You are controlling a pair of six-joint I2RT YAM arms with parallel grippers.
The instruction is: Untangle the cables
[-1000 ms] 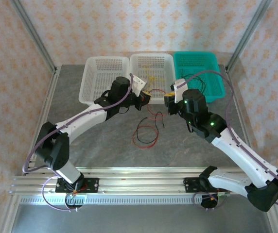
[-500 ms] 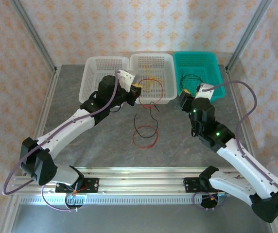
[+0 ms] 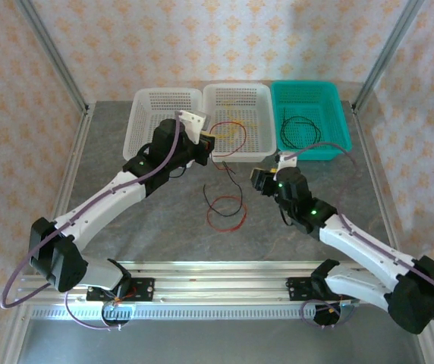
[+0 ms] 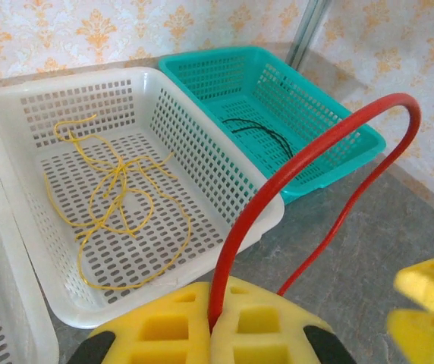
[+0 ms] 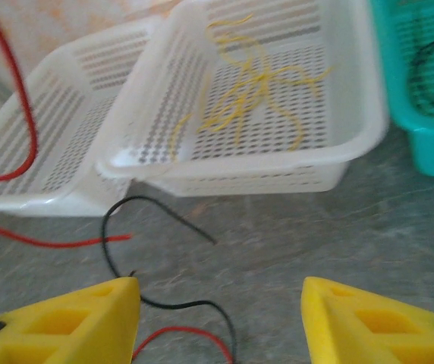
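Observation:
My left gripper (image 4: 218,322) is shut on a red cable (image 4: 293,163) that arcs up from between its yellow pads; from above this gripper (image 3: 209,141) hovers by the middle white basket (image 3: 256,153). Another red cable's loop (image 3: 224,213) lies on the table, crossed by a black cable (image 3: 236,176). A yellow cable (image 4: 114,201) rests in the middle white basket (image 4: 202,163), another black cable (image 3: 300,129) in the teal basket (image 3: 338,121). My right gripper (image 5: 221,318) is open low above the black cable (image 5: 168,303) and red cable (image 5: 179,337) on the table.
An empty white basket (image 3: 143,129) stands at the back left, beside the other two. Metal frame posts (image 3: 50,57) rise at the table's back corners. Grey tabletop (image 3: 164,227) spreads in front of the baskets.
My right gripper has let go, swung out to the teal basket, and come back low over the table. The left gripper has lifted the red cable toward the baskets.

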